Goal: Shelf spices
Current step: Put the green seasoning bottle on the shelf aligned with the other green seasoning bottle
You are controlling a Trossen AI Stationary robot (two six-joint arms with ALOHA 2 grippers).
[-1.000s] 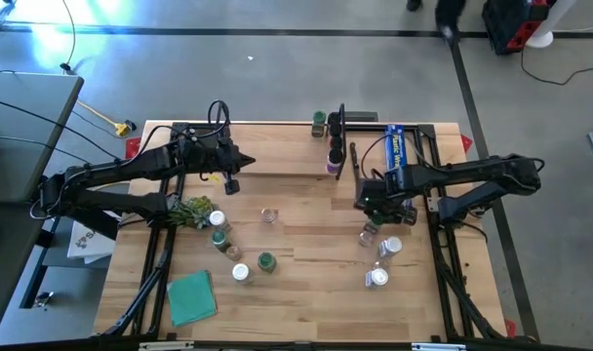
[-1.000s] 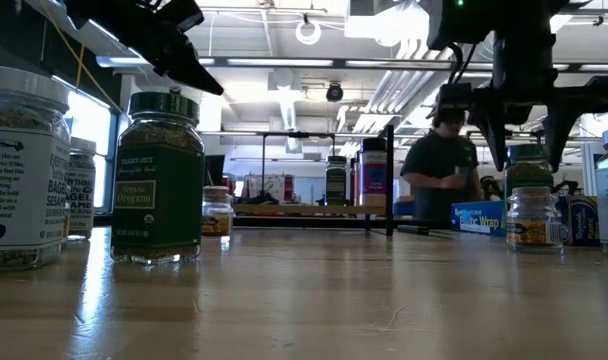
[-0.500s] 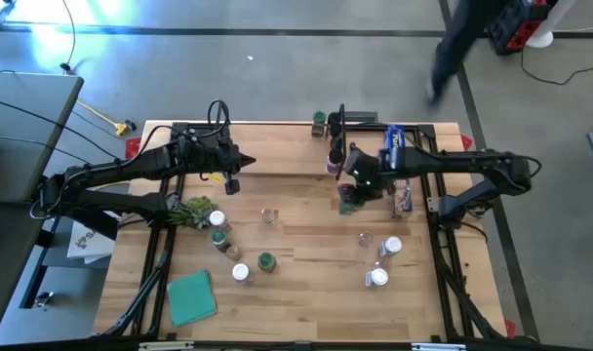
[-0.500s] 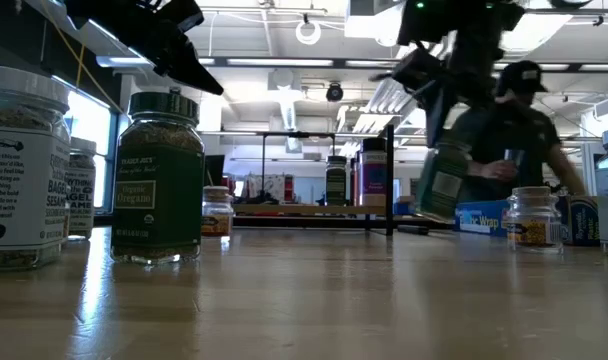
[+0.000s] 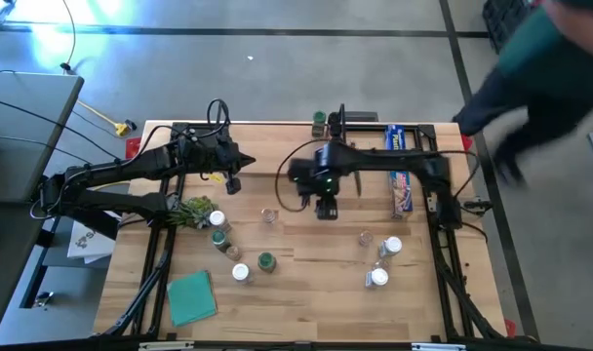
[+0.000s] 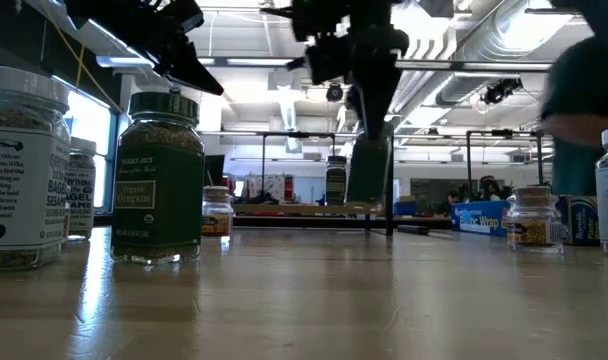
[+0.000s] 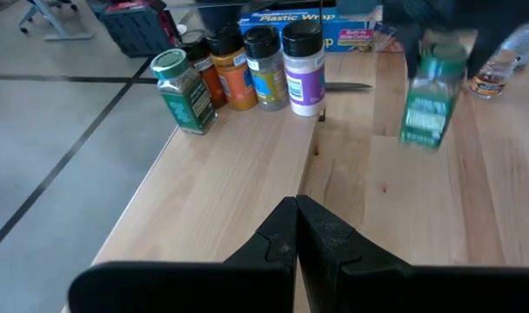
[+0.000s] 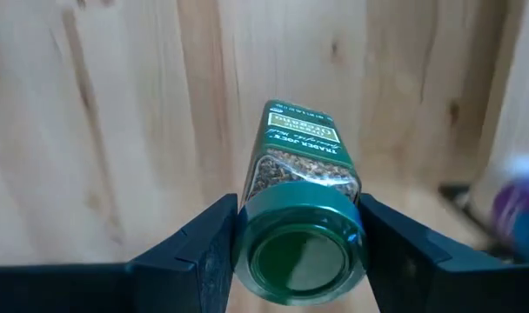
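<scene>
The right gripper (image 8: 297,228) had its fingers (image 8: 204,239) clamped on a green-lidded jar (image 8: 301,209), carried above the desk (image 5: 306,253) near the shelf (image 7: 221,174). Five jars (image 7: 247,65) already stood on the shelf beyond the left gripper (image 7: 297,217), whose fingers were closed on nothing. Several loose jars (image 5: 240,258) remained on the desk, so the job looked well short of done.

"Plastic Wrap" on blue box (image 7: 310,21), "Organic Oregano" on green-labelled jar (image 6: 156,178)
</scene>
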